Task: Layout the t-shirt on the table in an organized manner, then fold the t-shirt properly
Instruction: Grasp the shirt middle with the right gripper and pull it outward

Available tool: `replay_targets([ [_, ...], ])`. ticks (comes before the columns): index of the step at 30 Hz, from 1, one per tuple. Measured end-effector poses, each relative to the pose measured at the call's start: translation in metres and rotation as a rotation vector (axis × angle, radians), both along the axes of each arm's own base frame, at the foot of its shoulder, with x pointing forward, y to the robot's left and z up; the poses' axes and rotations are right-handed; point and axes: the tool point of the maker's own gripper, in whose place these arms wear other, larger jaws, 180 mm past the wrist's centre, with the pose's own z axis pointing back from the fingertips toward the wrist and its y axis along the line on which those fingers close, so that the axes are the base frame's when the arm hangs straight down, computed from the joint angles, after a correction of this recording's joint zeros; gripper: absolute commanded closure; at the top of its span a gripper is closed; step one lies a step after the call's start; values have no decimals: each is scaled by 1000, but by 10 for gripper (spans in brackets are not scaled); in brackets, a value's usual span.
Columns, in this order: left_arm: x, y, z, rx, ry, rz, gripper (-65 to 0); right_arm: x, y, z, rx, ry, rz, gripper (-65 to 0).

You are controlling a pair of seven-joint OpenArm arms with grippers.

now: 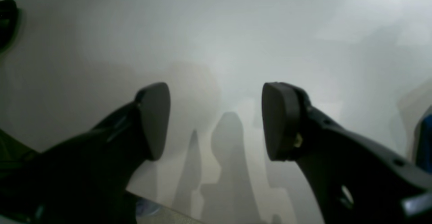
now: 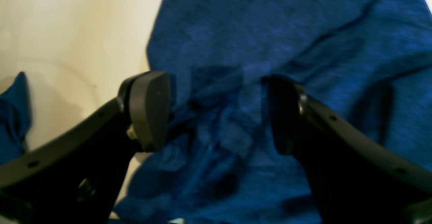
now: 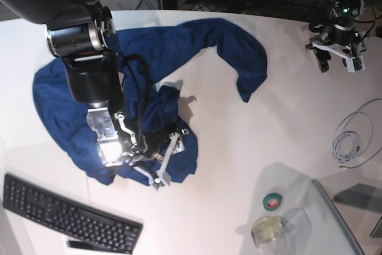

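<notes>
The t-shirt [image 3: 149,82] is seen in the base view as a crumpled dark blue mass spread over the left half of the table [image 3: 239,141], with one long part arching up and across to the upper centre of the frame and hanging down toward the middle. Only that view shows its whole outline. The right gripper [image 3: 169,158] is placed over the lower edge of the cloth, left of centre. In the right wrist view the fabric [image 2: 270,31] fills most of the frame, wrinkled, with pale tabletop at the left; the right gripper [image 2: 216,112] is held spread above a fold, and nothing is pinched between the pads. The left gripper [image 3: 339,58] is seen at the upper right of the base view, well apart from the shirt. In the left wrist view the left gripper [image 1: 216,121] is spread wide over bare white table [image 1: 216,31]. A keyboard [image 3: 65,213], a green tape roll [image 3: 273,201] and a coiled cable [image 3: 352,138] appear in the base view.
</notes>
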Motion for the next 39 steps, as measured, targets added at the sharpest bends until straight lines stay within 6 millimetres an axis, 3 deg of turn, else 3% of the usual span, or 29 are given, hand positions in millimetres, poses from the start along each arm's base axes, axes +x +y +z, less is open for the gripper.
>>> replay_targets([
  [2,1,0,1,1,-2,0,-411,-2,3,-6,14,11,-4,-408],
  [4,2,2,2,5,-4,-2,-411,-8,3,-14,18,30,-5,-332],
  [8,1,2,2,6,-3,0,-411,-9,3,-16,17,36,-6,-6],
  [9,1,3,2,6,-3,0,-411,-8,3,-15,17,33,-5,0],
  [14,2,4,2,8,-4,1,-411,-6,2,-6,-2,47,7,0],
  [16,2,5,2,8,-2,3,-411,-10,8,6,26,37,9,0],
  [18,2,6,3,12,-3,3,-411,-23,31,22,26,-15,98,0],
  [22,3,6,4,12,-7,2,-411,-70,102,51,73,-93,341,0],
  [25,10,6,7,13,-18,2,-411,-89,123,48,62,-93,430,-3],
  [27,16,6,10,14,-31,0,-411,-98,119,31,17,-66,464,-42],
  [30,16,6,10,15,-33,0,-411,-110,113,11,-57,-24,502,-282],
  [32,13,6,7,13,-22,1,-411,-114,115,13,-78,-6,525,-458],
  [33,13,5,7,14,-21,0,-411,-111,117,22,-79,-29,525,-498],
  [36,15,3,8,12,-26,-6,-411,-89,111,62,17,-151,451,-461],
  [39,16,3,8,11,-29,-6,-411,-58,63,77,9,-197,311,-374],
])
